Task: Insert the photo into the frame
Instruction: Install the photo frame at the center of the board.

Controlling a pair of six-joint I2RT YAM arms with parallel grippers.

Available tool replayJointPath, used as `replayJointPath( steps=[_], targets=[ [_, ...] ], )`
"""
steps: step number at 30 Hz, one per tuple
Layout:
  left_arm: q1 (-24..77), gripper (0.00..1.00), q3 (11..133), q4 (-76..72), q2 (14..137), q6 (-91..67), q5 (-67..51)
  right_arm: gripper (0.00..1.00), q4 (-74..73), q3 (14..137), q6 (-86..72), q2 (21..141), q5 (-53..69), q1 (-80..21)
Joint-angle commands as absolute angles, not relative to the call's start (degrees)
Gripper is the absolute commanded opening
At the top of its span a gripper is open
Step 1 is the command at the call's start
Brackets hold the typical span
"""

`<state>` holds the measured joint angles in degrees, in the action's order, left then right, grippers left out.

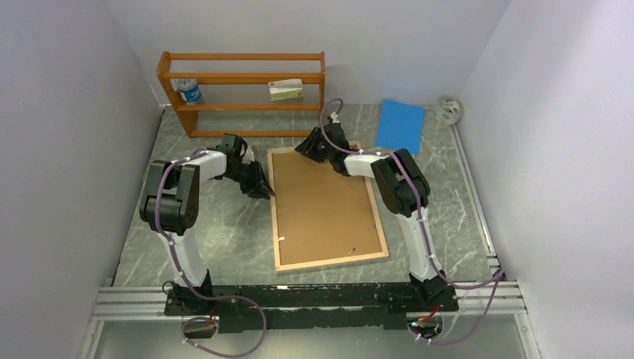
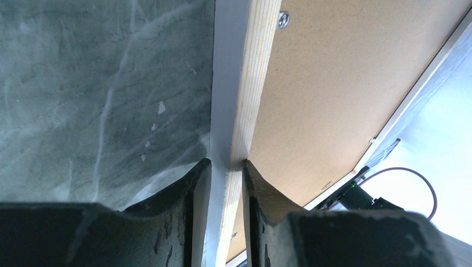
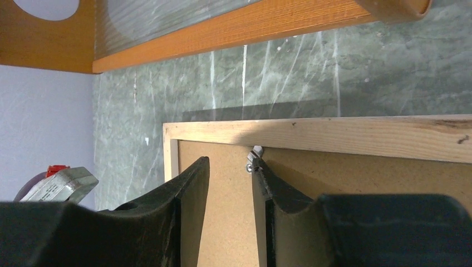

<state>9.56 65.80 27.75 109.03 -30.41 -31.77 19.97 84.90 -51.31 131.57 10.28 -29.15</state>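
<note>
The frame [image 1: 274, 217] lies face down mid-table, its light wood reverse up, with a brown backing board [image 1: 325, 202] set inside it. My left gripper [image 1: 263, 187] is shut on the frame's left rail; in the left wrist view the rail [image 2: 245, 67] runs between the two fingers of the gripper [image 2: 227, 162], which touch it on both sides. My right gripper [image 1: 306, 149] hovers over the far left corner. In the right wrist view this gripper [image 3: 231, 161] is open above the backing board [image 3: 389, 172], its right fingertip against a small metal tab [image 3: 254, 158] under the top rail [image 3: 362, 136]. The photo is hidden.
An orange wooden shelf rack [image 1: 239, 77] stands at the back left with a small box [image 1: 285, 90] and a can [image 1: 190, 91] on it. A blue sheet [image 1: 400, 126] and a tape roll [image 1: 450, 110] lie at the back right. Walls close in on both sides.
</note>
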Motion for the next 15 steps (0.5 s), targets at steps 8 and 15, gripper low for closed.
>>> replayJointPath(
  steps=[8,15],
  targets=[
    [9.1,0.31,66.2,28.7,110.6,-28.0,-27.8,0.38,19.3,84.7,-52.0,132.3,10.7,-27.6],
    [9.1,0.31,66.2,28.7,110.5,-28.0,-27.8,0.38,20.2,86.8,-53.5,135.3,14.8,-27.7]
  ],
)
